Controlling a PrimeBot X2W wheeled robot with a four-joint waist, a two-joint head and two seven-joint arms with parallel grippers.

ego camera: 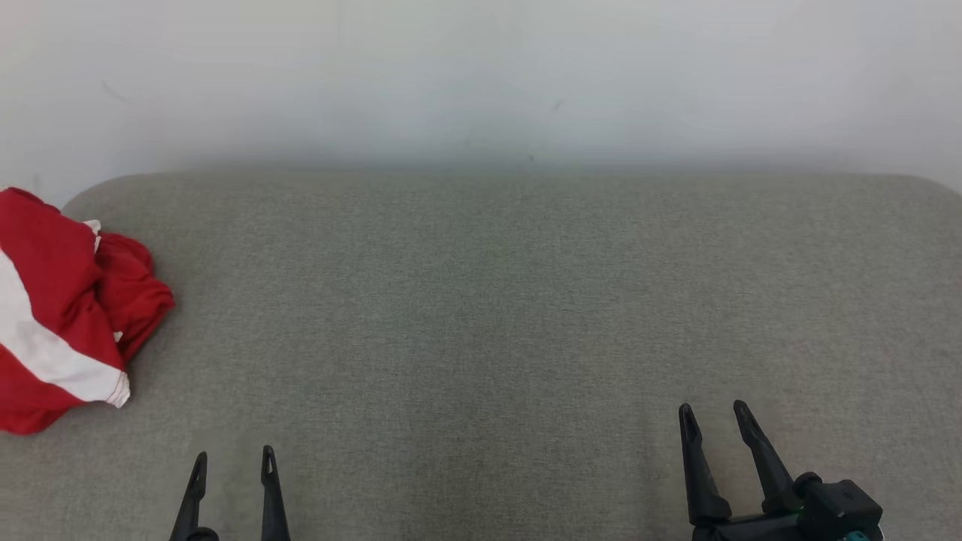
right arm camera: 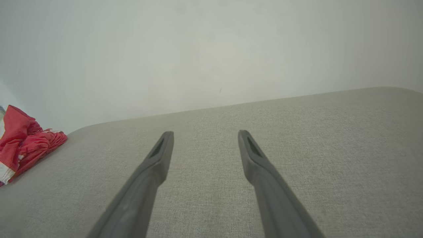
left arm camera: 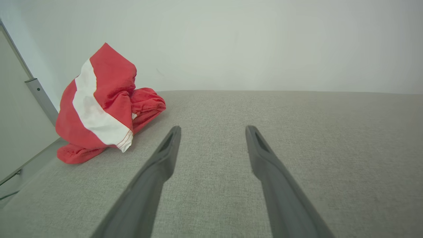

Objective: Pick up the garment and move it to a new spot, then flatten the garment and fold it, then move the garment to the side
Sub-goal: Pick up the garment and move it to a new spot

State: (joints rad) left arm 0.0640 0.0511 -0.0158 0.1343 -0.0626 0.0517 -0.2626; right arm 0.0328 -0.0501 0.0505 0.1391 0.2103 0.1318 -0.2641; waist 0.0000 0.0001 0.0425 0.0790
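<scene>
one crumpled red-and-white garment (ego camera: 64,308) lies at the far left edge of the grey cushion (ego camera: 481,300). near it is the left gripper (ego camera: 234,452), and further right the right gripper (ego camera: 713,407): two grippers, both spread wide, holding nothing.

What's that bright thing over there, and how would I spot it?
Start from the wide grey fabric surface below the pale wall. Follow it to its left edge, beyond the left gripper, where the garment lies in a crumpled heap. It is the lone red thing, crossed by a broad white band.
</scene>
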